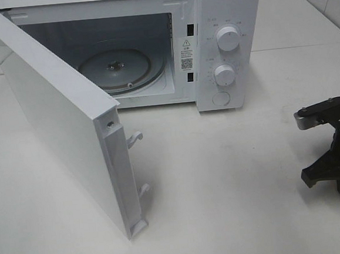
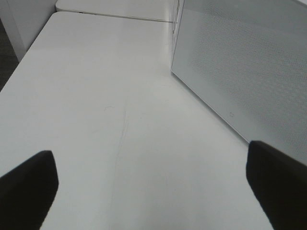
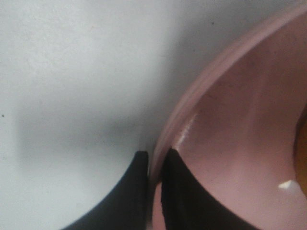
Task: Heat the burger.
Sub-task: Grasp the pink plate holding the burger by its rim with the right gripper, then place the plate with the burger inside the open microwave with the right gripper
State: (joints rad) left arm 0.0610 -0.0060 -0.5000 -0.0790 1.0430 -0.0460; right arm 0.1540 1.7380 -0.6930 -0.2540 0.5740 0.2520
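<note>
At the right of the table [image 1: 221, 176] our right end effector [image 3: 154, 155] pinches the pink plate [image 3: 240, 143] — only a golden sliver of the burger [image 3: 303, 143] shows on it. Our left end effector [image 2: 149, 153] hangs open.

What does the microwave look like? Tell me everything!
The microwave is a white box standing on the white table. Its door hangs wide open to the left, latch hooks showing. Inside lies a round glass turntable with nothing on it. The right panel has two round knobs and a round button. Only the table touches it.
</note>
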